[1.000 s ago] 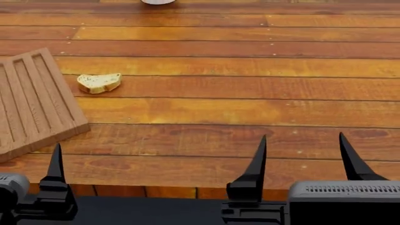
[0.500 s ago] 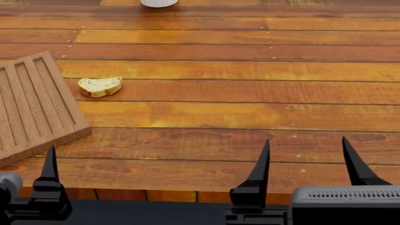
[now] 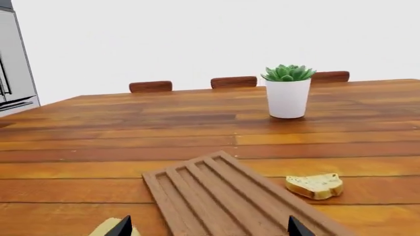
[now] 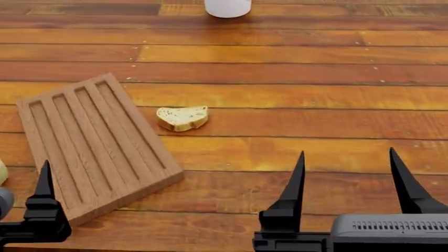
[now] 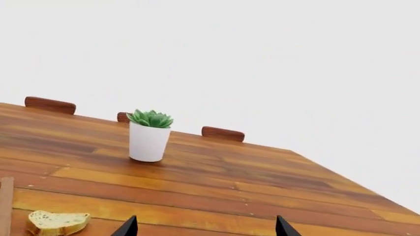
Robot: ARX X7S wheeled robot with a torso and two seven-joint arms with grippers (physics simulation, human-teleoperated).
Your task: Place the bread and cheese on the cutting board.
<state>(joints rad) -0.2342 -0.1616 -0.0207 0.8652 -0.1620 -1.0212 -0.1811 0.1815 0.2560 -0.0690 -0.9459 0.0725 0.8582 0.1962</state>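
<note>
Bread lies flat on the wooden tabletop, just beside the cutting board's far right edge, not touching it. Board sits angled at left, grooves up, nothing on it. Cheese: only a pale corner shows in left wrist view, on the tabletop near the board's left side, close by one finger of the left tool. Left tool open wide, holding nothing, low over the near end of the board. Right tool also spread wide, empty, at near right, well apart from bread. White pot w/ succulent stands farther back; chair backs along the far edge.
</note>
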